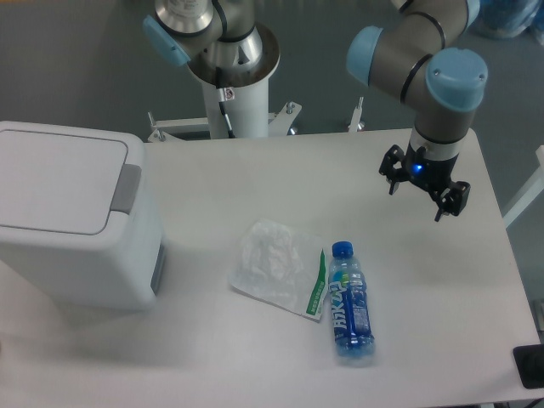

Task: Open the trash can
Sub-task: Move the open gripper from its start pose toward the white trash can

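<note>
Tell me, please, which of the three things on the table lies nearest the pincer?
The blue plastic bottle, lying on its side with its cap toward the open pincer. The white wrapper lies further left; the trash can sits at the far left.

Robotics lab: pedestal-mounted arm (408,51) at white table (255,357).
</note>
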{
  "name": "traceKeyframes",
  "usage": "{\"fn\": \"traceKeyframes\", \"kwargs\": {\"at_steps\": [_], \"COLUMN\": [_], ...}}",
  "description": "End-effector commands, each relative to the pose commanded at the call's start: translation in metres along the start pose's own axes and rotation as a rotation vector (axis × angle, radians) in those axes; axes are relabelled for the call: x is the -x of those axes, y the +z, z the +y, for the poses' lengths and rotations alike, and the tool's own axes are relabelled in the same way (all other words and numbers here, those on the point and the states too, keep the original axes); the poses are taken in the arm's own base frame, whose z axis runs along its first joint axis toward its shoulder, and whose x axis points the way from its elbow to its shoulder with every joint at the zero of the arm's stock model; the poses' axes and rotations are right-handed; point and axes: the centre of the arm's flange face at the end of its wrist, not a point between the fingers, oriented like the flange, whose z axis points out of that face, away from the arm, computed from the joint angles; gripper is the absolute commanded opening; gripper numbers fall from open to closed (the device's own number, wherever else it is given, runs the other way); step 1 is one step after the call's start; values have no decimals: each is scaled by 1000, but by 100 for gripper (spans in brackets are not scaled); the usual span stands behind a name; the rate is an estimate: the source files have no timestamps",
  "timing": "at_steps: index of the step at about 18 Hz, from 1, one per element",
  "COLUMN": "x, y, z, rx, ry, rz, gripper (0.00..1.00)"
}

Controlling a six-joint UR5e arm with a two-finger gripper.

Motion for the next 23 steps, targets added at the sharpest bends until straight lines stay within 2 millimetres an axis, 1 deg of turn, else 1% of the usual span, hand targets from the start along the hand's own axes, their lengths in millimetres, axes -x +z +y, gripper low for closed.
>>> {"fn": "traceKeyframes", "kwargs": {"at_steps": [6, 9, 10, 13, 15, 16, 18, 19, 21, 23], "x": [-2, -6, -7, -25, -30, -32, -42, -46, -55, -66], "y": [-4, -3, -2, -5, -14, -15, -15, -17, -14, -18], "z": [-1, -11, -12, -16, -20, -24, -43, -47, -55, -70], "rx": [-2, -5, -4, -3, -5, -6, -9, -12, -24, -39], "ry": [-4, 12, 14, 18, 2, 1, 38, 47, 62, 86], "rz": [-4, -1, 2, 7, -3, -4, 0, 2, 15, 10], "gripper": [100, 100, 100, 100, 100, 100, 100, 100, 100, 100]}}
